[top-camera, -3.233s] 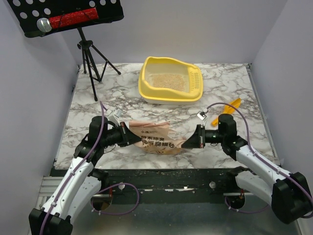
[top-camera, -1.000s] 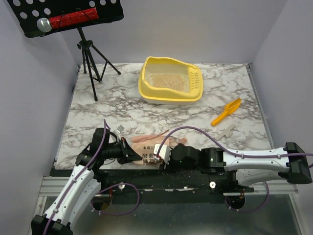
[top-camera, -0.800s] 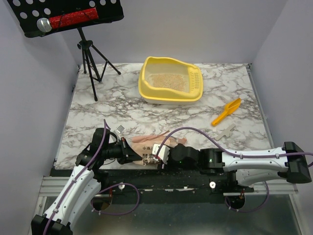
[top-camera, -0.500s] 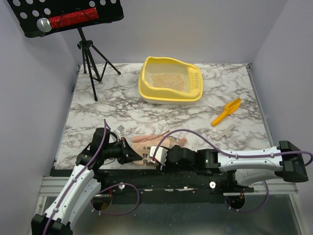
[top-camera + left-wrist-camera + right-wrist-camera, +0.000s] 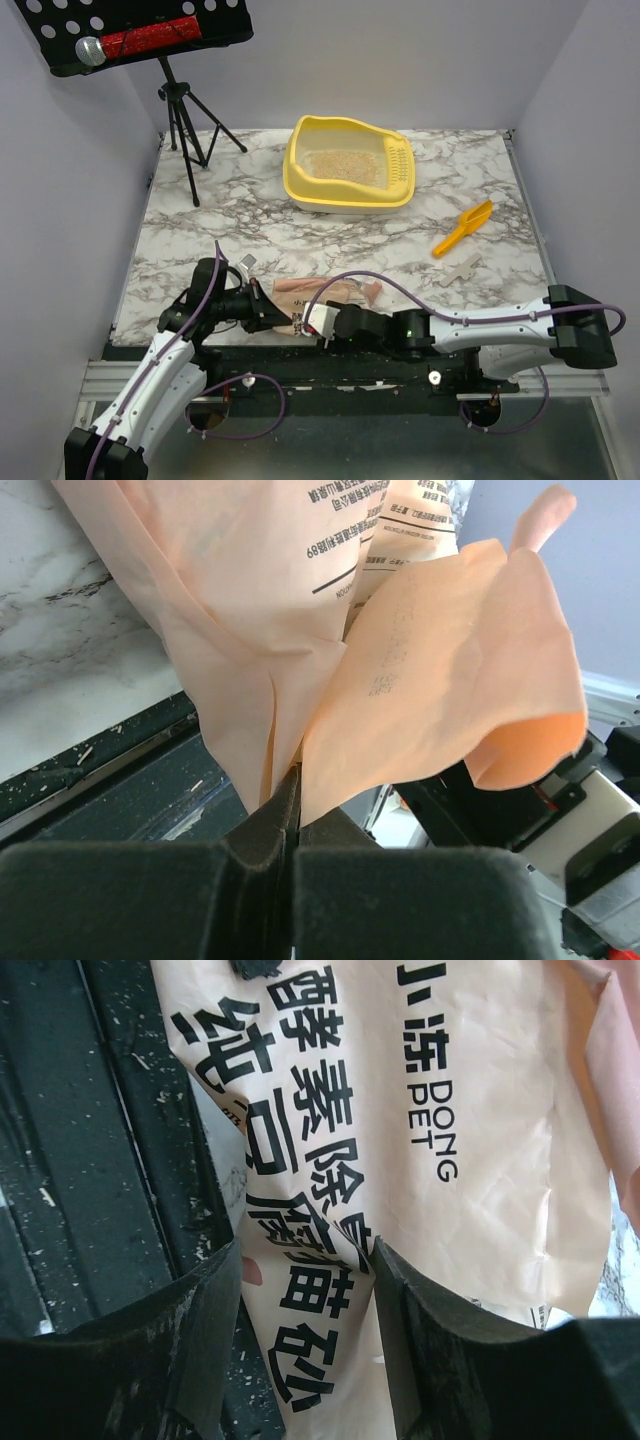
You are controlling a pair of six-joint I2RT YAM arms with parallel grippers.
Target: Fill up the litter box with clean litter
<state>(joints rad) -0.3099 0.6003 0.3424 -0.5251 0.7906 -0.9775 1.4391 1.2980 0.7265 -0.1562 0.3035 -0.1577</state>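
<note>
Nearest me, at the table's front edge, my left gripper (image 5: 294,785) has its two fingers pressed flat together on a fold of the litter bag (image 5: 250,600), so the thin tan-pink plastic is pinched between them and fans up and away from the tips. From above, that left gripper (image 5: 270,310) sits at the bag's left end, low over the black rail of the frame. My right arm lies stretched across the front, and my right gripper (image 5: 300,324) comes at the same litter bag (image 5: 335,292) from the right – its fingers are spread wide. In the right wrist view, the right gripper (image 5: 305,1275) straddles the printed face of the litter bag (image 5: 420,1130), with black Chinese characters and "DONG PET" between the pads; I cannot tell whether either pad touches the plastic. The bag is held up limp and crumpled above the marble table's front edge. Further back on the right are a small pale plastic piece (image 5: 459,269) and then the orange scoop (image 5: 463,229), apart from each other. Beyond them, toward the far edge, the yellow litter box (image 5: 300,188) stands upright with clean litter (image 5: 340,165) spread over its floor – well apart from the bag. At the far left stands a black tripod stand (image 5: 183,118).
</note>
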